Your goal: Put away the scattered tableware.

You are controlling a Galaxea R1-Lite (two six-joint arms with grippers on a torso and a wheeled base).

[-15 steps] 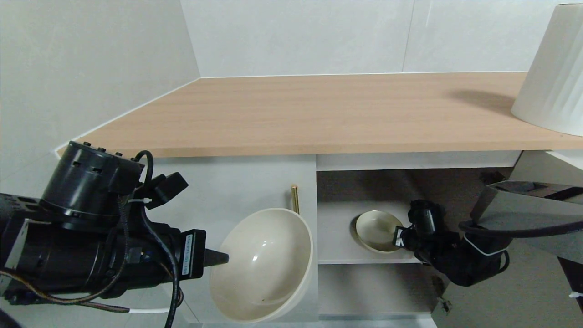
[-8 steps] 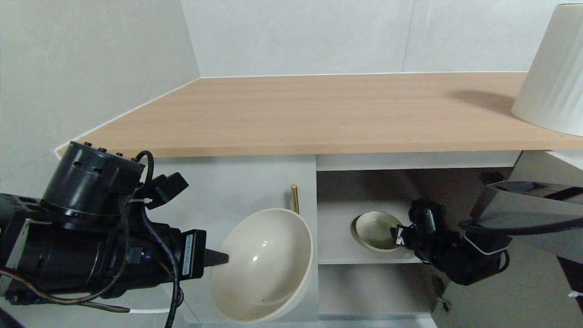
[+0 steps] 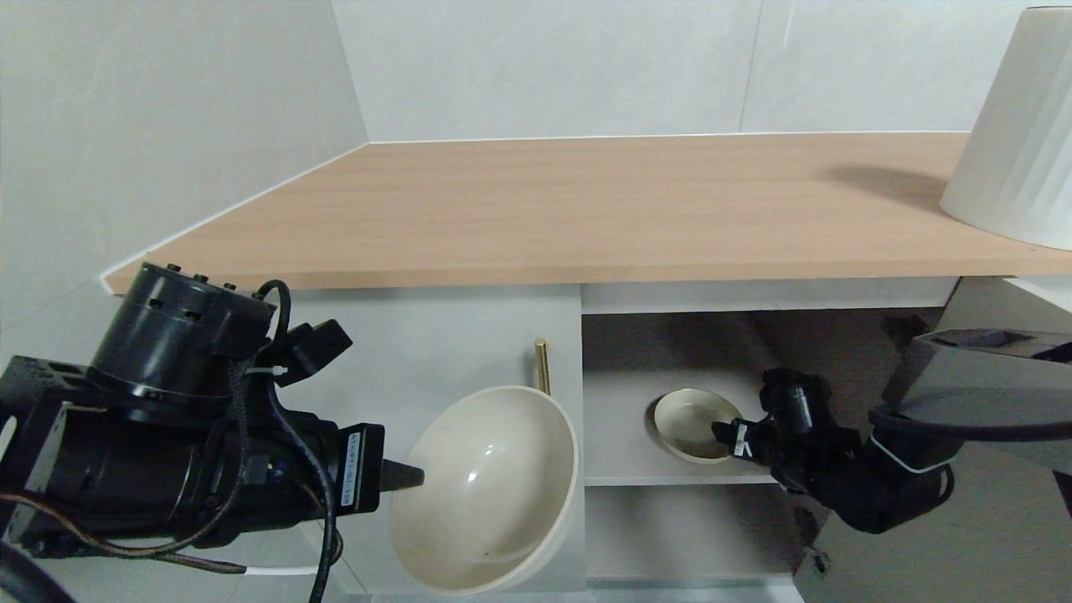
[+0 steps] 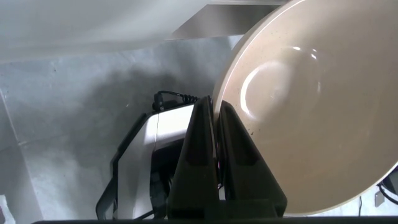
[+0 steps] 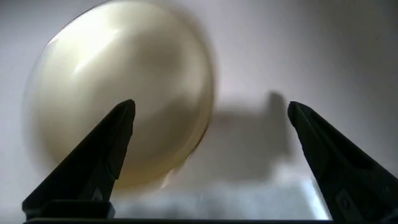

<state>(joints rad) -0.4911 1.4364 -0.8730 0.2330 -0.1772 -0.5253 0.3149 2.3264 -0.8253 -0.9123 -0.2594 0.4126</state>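
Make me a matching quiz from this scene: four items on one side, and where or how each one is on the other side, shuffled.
Column one
1. large bowl
2. small bowl
3. lampshade
4. right tool

Column two
A. at the right end of the wooden countertop
B. open, pointed at the small bowl
C. lying on the cabinet shelf
D. gripped at the rim by the left tool

Pairs: 1-D, 2-C, 3-A, 4-B

black arms [image 3: 151, 469], looped cables [image 3: 280, 419], tapered left claw [image 3: 409, 476]
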